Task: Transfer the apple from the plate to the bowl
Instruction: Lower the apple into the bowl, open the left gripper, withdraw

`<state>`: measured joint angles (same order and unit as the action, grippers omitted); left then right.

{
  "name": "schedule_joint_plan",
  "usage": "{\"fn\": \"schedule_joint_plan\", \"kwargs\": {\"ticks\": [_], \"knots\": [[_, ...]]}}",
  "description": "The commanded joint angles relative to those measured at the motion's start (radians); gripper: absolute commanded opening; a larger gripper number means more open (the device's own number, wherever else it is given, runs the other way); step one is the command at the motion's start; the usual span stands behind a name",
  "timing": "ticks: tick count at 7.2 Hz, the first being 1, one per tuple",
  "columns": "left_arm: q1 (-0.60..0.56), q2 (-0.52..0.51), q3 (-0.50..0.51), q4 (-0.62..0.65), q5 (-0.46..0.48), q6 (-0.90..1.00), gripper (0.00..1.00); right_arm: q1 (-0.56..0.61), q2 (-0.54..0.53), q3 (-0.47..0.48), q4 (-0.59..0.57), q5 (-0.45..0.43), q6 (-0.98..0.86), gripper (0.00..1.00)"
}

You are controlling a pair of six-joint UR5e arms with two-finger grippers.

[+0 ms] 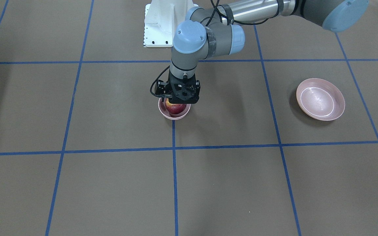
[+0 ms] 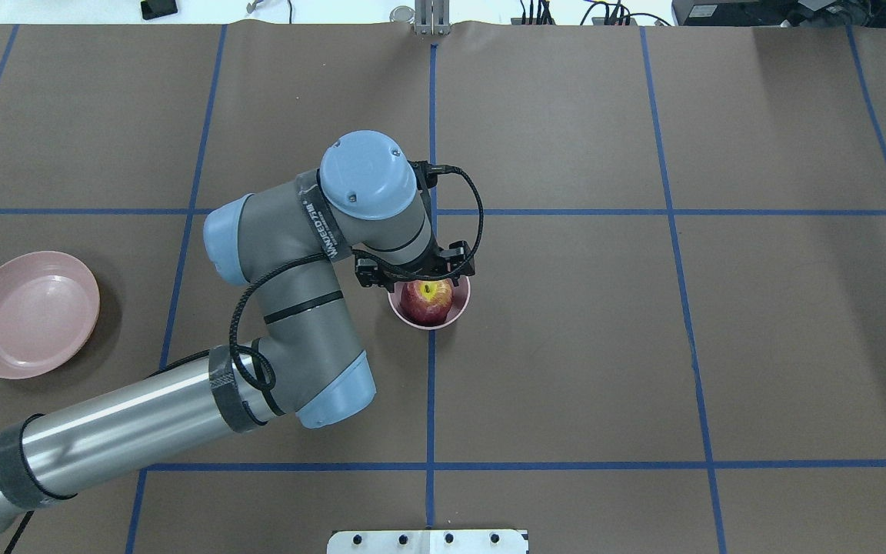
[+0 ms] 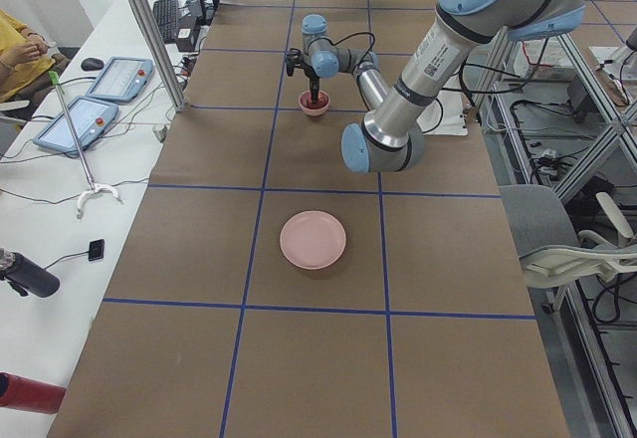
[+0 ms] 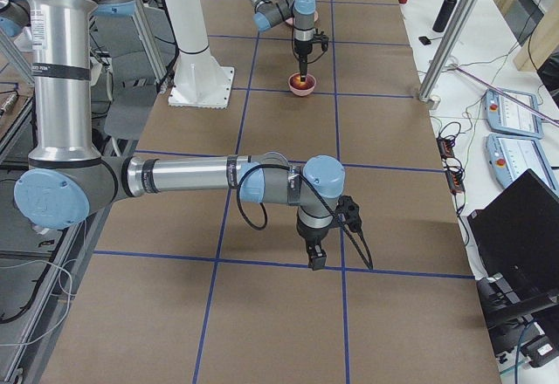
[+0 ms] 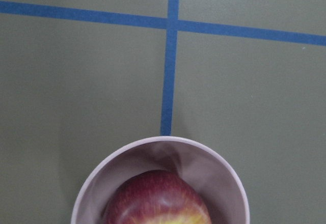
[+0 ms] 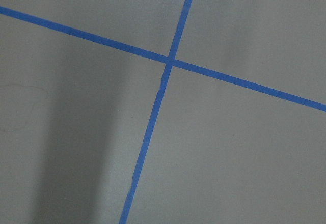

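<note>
A brown table (image 2: 797,346) gridded with blue tape (image 2: 720,211) stands beside a white bench (image 3: 40,229) holding tablets (image 3: 75,124).

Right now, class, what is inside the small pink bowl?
The apple sits inside the bowl, nearly filling it. The bowl's floor cannot be seen: the apple covers it.

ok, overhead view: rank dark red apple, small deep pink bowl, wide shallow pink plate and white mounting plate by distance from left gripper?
1. Dark red apple, right under the left gripper.
2. Small deep pink bowl, around the apple; nearly tied.
3. White mounting plate, bottom edge.
4. Wide shallow pink plate, far left.
</note>
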<state>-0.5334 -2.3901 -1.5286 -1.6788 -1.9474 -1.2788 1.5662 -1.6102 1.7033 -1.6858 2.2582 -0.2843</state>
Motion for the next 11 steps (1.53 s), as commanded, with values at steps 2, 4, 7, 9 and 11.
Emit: {"fn": "schedule_joint_plan", "kwargs": {"ticks": [2, 4, 7, 9, 11], "knots": [[-0.086, 0.214, -0.323, 0.216, -0.007, 0.290, 0.98, 0.000, -0.016, -0.004, -0.002, -0.002, 0.104, 1.00], [-0.257, 0.429, -0.454, 0.231, -0.155, 0.500, 0.98, 0.000, -0.020, -0.014, 0.001, 0.000, 0.145, 1.00], [-0.614, 0.763, -0.513, 0.234, -0.239, 1.109, 0.98, 0.000, -0.017, -0.013, 0.033, 0.015, 0.155, 1.00], [-0.797, 0.812, -0.476, 0.305, -0.242, 1.283, 0.98, 0.000, -0.017, -0.017, 0.096, 0.015, 0.198, 1.00], [-0.879, 0.934, -0.438, 0.292, -0.240, 1.291, 0.98, 0.000, -0.016, -0.017, 0.100, 0.015, 0.201, 1.00]]}}
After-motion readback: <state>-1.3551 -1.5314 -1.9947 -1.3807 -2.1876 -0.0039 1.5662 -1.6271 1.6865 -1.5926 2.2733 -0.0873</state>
